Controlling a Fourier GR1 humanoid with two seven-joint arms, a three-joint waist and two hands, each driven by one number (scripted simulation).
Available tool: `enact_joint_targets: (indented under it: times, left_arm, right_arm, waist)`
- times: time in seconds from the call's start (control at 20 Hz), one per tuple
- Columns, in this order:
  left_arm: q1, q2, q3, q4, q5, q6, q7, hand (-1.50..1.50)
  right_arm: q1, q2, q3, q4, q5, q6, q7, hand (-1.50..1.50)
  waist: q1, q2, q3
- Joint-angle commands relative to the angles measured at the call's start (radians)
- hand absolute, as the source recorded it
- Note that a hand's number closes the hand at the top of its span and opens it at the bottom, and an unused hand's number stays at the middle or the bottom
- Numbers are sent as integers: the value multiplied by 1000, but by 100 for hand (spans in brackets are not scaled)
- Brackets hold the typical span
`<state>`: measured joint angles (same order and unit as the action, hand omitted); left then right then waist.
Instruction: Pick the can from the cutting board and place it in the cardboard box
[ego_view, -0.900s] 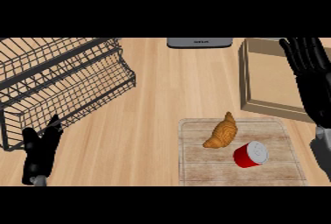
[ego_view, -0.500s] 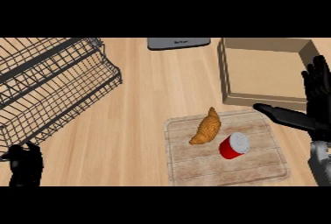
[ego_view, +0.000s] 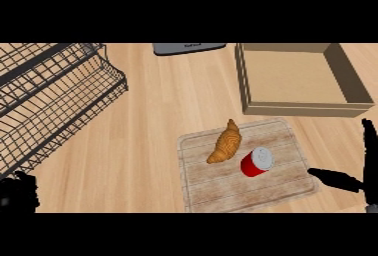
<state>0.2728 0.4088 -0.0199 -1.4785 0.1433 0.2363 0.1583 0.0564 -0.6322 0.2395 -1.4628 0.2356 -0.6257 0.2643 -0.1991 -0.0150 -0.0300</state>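
A red can (ego_view: 255, 162) with a pale lid stands upright on the light wooden cutting board (ego_view: 244, 189), right of a brown croissant (ego_view: 224, 142). Behind the board stands the open cardboard box (ego_view: 298, 106), with nothing showing inside. My right hand (ego_view: 341, 180) enters at the right edge, open, its thumb stretched toward the board's right side and a finger upright at the frame edge; it is a short way right of the can and apart from it. Only a dark part of my left hand (ego_view: 18, 194) shows at the lower left corner.
A black wire dish rack (ego_view: 52, 97) fills the left side of the wooden counter. A grey appliance (ego_view: 188, 47) sits at the back edge, left of the box.
The view has shifted, so board, can and box sit further left and higher. My right hand has dropped to the board's right side, nearer the can. The left hand has slid further out of view.
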Motion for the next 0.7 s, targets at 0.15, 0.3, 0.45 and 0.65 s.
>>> enact_joint_targets:
  times: [0.15, 0.3, 0.45, 0.65]
  left_arm:
    - [-149, 7, -97, -147, -21, -103, -104, 0]
    - [-159, 7, -104, -146, -22, -109, -108, 0]
    - [-158, 16, -108, -160, -16, -125, -117, 0]
    - [-171, 17, -115, -155, -7, -143, -128, 0]
  right_arm:
    - [58, -64, 90, -26, 197, -15, 169, -150]
    - [67, -39, 145, -65, 220, 29, 254, -150]
    - [75, -15, 184, -106, 227, 75, 350, -150]
    - [45, 1, 208, -175, 252, 126, 484, -150]
  waist:
    - [-22, -19, 0]
    - [-11, -13, 2]
    - [4, -13, 7]
    - [17, -8, 7]
